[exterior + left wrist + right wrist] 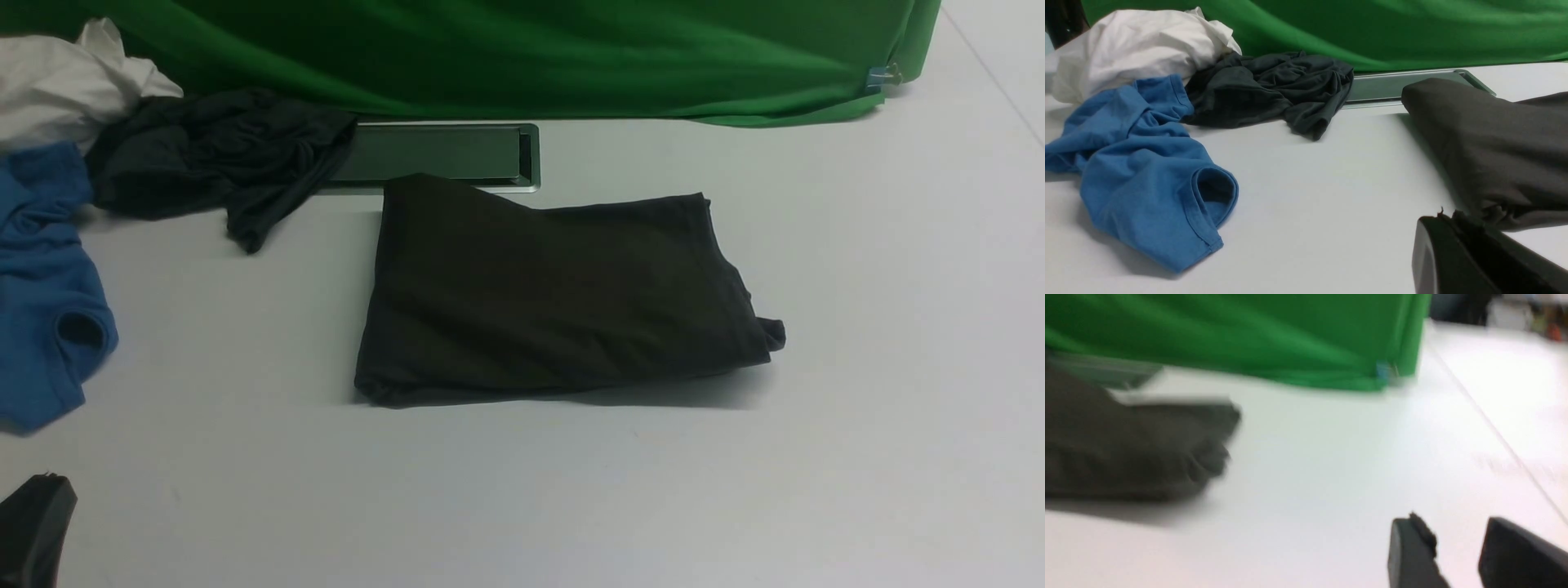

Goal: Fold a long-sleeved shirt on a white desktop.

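The long-sleeved shirt (563, 302) lies folded into a compact dark olive-brown rectangle in the middle of the white desktop (857, 408), its far corner overlapping the cable hatch (441, 153). My left gripper (33, 523) hangs in the air at the near left corner, well apart from the shirt. In the left wrist view the left gripper (1447, 216) is shut with nothing in it, and the shirt (1494, 147) lies just beyond. The right gripper (1453, 528) is open and empty over bare desktop, to the right of the shirt (1126, 453). That view is blurred.
A blackish-teal garment (212, 155), a bright blue garment (41, 286) and a white garment (57, 82) are heaped at the far left. The green cloth backdrop (531, 49) runs along the back edge, held by a clip (882, 76).
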Robot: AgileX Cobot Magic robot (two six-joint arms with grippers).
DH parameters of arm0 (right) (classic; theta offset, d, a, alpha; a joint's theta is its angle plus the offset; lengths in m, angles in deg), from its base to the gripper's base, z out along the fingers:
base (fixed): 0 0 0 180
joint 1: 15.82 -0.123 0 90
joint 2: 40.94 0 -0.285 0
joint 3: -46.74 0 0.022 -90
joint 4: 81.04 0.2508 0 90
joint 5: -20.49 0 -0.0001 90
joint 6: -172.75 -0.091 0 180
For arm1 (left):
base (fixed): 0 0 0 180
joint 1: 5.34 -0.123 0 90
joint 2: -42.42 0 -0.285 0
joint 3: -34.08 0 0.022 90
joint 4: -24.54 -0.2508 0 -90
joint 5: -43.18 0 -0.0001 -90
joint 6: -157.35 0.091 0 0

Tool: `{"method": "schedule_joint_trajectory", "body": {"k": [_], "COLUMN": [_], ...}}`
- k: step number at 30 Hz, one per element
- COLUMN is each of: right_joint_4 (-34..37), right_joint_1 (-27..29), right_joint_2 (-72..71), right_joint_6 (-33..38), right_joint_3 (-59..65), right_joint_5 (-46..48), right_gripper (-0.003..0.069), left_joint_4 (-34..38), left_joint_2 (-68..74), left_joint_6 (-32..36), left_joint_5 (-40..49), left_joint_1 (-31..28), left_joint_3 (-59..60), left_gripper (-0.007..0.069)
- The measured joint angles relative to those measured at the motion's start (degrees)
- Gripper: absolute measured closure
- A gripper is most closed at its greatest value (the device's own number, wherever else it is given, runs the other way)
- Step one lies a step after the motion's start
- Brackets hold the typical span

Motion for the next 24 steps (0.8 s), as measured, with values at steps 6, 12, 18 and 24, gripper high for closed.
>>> {"method": "schedule_joint_trajectory", "body": {"k": [6,12,18,24], "right_joint_4": [0.0,0.0,0.0,0.0], "right_joint_1": [1.54,1.6,1.6,1.6], "right_joint_2": [-0.24,-0.3,-0.3,-0.3], "right_joint_6": [-0.18,-0.18,-0.18,-0.18], "right_joint_3": [0.06,0.06,0.06,0.06], "right_joint_5": [-0.43,-0.66,-0.66,-0.66], "right_gripper": [0.042,0.042,0.042,0.042], "left_joint_4": [0.0,0.0,0.0,0.0], "left_joint_2": [0.0,0.0,0.0,0.0], "left_joint_6": [0.27,0.27,0.27,0.27], "left_joint_5": [0.0,0.0,-0.12,-0.12], "left_joint_1": [0.0,0.0,0.0,0.0], "left_joint_3": [0.0,0.0,0.0,0.0], "left_gripper": [0.0606,0.0606,0.0606,0.0606]}}
